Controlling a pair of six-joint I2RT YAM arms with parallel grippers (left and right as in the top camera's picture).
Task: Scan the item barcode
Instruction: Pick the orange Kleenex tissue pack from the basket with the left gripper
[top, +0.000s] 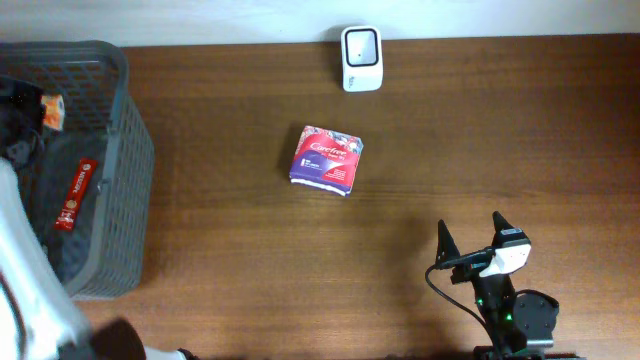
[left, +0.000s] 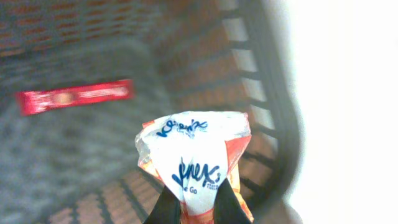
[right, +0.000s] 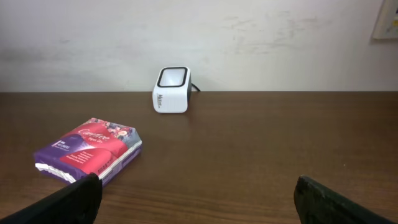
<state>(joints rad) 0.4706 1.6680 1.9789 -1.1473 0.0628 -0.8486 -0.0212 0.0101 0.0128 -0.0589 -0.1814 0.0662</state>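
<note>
Left wrist view, left fingers (left: 166, 210): clenched on the lower end of a tissue pack (left: 194, 158), one dark tip on either side.
Tissue pack: soft, crinkly film, white with blue script and orange-red edging. The wrap puckers where it is pinched. Its long axis runs straight out from the fingers. No barcode shows on the face toward the camera.
Where it is: in the air above the basket. It is clear of the floor.
Basket: grey plastic lattice with slotted walls, at the left end of the table (top: 480, 130).
Red wrapper (left: 74, 96): long, thin and glossy, flat on the basket floor, apart from the pack.
Scanner (top: 360, 58): small white block with a dark-rimmed window, upright at the table's far edge, well apart from the basket and to its right.
Deciding relation: the pack probably has to come over the basket wall, then go right to the scanner window. The left arm holds it, so that arm is best placed.
Purple pack (top: 326, 160): soft glossy rectangle, flat on the table near the scanner.
Right fingers (right: 68, 202): released, spread wide and empty, low over the smooth wood-grain table, pointing toward the scanner.
</note>
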